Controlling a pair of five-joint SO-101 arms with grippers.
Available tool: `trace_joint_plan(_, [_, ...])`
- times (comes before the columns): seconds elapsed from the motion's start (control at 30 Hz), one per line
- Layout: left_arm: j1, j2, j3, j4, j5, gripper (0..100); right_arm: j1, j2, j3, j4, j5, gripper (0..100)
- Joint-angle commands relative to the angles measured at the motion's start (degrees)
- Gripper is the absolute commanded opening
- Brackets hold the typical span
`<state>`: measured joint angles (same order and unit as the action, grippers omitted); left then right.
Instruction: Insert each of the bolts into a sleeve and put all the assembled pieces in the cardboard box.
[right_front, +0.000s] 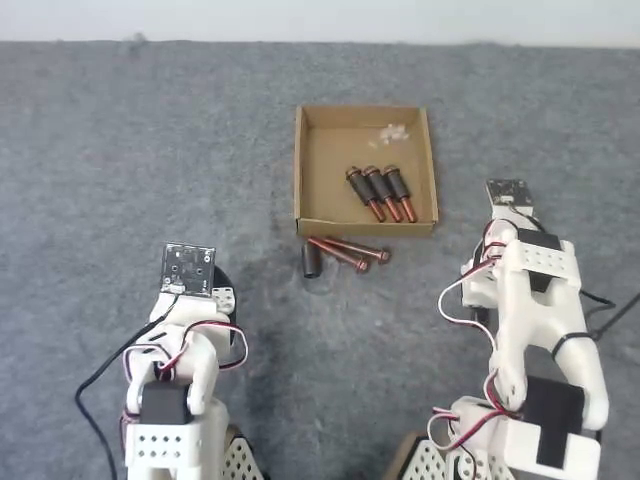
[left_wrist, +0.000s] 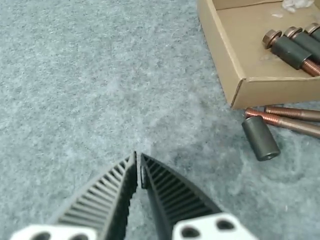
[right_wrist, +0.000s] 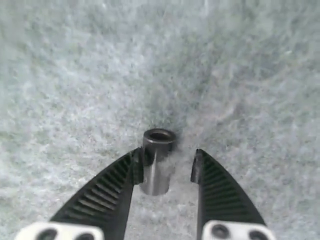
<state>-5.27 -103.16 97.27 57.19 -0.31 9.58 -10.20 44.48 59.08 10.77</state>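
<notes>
Low in the right wrist frame, an upright sleeve (right_wrist: 158, 167) is bracketed by the parted jaws of the right gripper (right_wrist: 167, 162), touching one; centring is advised before closing. The left gripper (left_wrist: 138, 161) is pinched empty. Two bolts (right_front: 348, 251) lie just below the cardboard box (right_front: 300, 170).

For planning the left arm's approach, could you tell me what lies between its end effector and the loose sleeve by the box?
Bare grey carpet, from left end effector to loose sleeve, as the left wrist view shows.
</notes>
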Motion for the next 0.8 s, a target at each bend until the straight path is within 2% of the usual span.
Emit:
trace_joint_plan(0.0, [0.0,0.0,-0.7,0.1,-0.2,2,-0.9,-1.9,1.1,-3.7,-0.6,14.7])
trace_joint_plan(0.13, [0.0,0.0,-0.7,0.1,-0.2,2,-1.0,2.0,1.0,-5.7,-0.5,14.1])
trace_joint_plan(0.33, [0.0,0.0,-0.7,0.1,-0.2,2,-1.1,6.8,-3.3,-3.5,-0.5,3.9])
trace_joint_plan(0.67, [-0.1,0.0,-0.7,0.1,-0.2,2,-1.0,7.5,-4.0,-2.3,-0.4,3.2])
trace_joint_plan(0.77, [-0.1,0.0,-0.7,0.1,-0.2,2,-0.7,7.4,-4.0,-2.3,-0.4,0.3])
